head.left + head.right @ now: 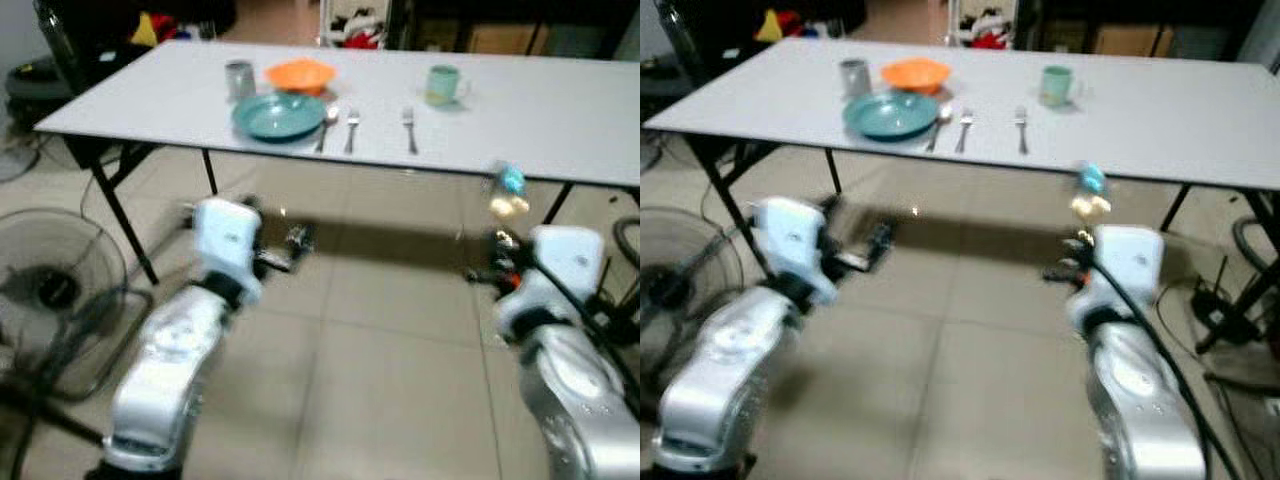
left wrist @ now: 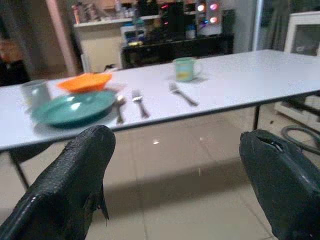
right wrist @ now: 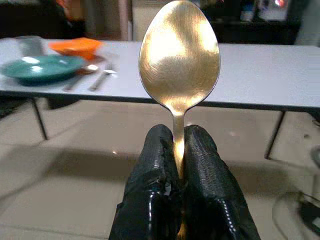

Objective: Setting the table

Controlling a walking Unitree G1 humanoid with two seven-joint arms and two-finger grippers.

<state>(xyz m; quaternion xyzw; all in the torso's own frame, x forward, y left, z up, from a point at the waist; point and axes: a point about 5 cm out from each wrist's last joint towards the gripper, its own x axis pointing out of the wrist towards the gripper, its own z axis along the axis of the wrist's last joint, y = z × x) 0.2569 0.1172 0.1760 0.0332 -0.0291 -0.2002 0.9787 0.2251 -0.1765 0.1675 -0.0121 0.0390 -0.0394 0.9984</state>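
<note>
Here a gold spoon [image 3: 179, 75] is clamped upright by its handle in the right gripper [image 3: 179, 165], presumably carried toward the right-hand fork [image 1: 408, 128] at upper centre, short of the table [image 1: 560, 110]. The left gripper [image 2: 175, 180] is held empty, its fingers [image 2: 70, 185] wide apart.

Gold spoon [image 3: 179, 60], teal plate [image 1: 279, 115]

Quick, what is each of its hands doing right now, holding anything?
Left hand: open, holding nothing, short of the white table.
Right hand: closed on a shiny gold metal spoon, bowl pointing up.
</note>
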